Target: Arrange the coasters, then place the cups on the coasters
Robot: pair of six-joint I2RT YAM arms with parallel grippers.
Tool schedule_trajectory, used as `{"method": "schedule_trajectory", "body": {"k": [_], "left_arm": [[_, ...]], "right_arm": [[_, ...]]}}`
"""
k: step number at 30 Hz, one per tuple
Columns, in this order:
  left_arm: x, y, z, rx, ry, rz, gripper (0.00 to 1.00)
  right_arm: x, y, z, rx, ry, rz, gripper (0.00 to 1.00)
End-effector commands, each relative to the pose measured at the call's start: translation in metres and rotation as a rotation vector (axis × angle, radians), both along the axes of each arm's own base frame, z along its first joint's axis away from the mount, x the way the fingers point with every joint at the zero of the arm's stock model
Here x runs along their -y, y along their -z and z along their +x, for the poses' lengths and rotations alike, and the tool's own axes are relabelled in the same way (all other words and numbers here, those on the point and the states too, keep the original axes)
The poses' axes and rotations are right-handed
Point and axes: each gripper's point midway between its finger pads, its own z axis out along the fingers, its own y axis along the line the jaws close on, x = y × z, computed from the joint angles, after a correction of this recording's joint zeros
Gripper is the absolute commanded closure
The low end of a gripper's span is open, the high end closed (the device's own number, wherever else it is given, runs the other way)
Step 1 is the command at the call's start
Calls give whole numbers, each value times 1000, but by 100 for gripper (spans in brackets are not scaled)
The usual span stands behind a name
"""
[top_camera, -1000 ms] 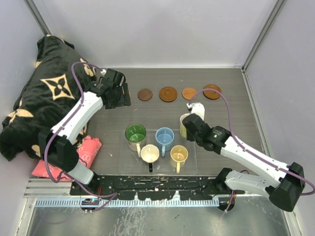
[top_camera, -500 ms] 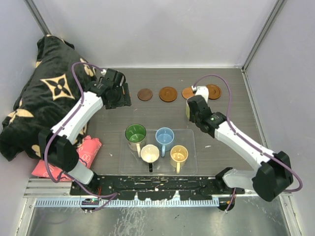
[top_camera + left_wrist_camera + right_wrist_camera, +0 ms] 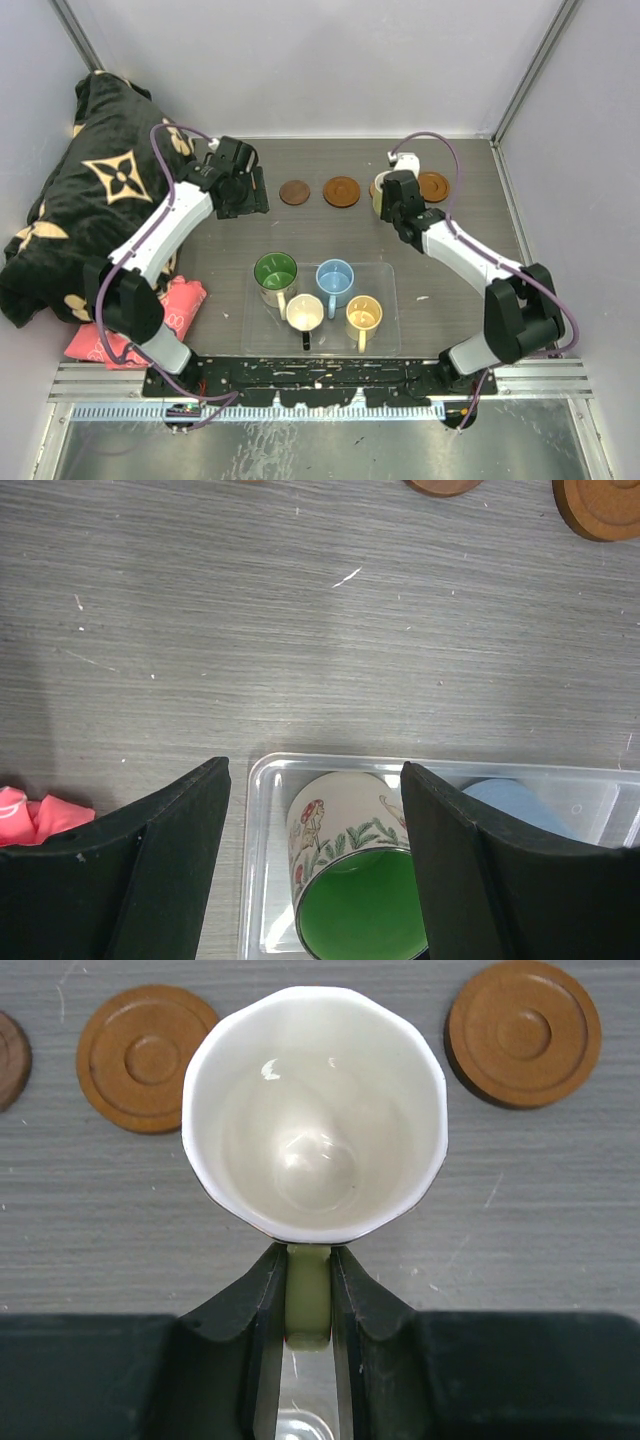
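Gripping the handle (image 3: 308, 1300) of a white-inside cup (image 3: 315, 1110) in tightly shut right jaws, at the far side of the counter (image 3: 330, 235), between a brown coaster (image 3: 150, 1057) and a second coaster (image 3: 523, 1032). Holding nothing in the wide-parted left jaws, apart from the green cup (image 3: 355, 895) in the clear tray (image 3: 262, 780).

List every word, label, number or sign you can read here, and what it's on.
No readable text anywhere.
Black cloth: beige flower emblems only, no letters legible.
Green-inside mug: mushroom and fern pictures, no words.
White-inside cup: no print visible.
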Motion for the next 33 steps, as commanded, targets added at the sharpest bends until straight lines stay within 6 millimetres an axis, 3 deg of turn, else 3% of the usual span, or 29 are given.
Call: {"method": "schedule_trajectory", "body": {"k": [1, 15, 33], "left_arm": [[5, -15, 9, 45, 28, -6, 29], [9, -12, 12, 38, 34, -14, 29], [8, -10, 14, 34, 35, -4, 29]], "right_arm": [[-14, -84, 49, 293, -12, 89, 99], [-2, -71, 91, 340, -7, 88, 99], [0, -62, 115, 346, -4, 75, 100]]}}
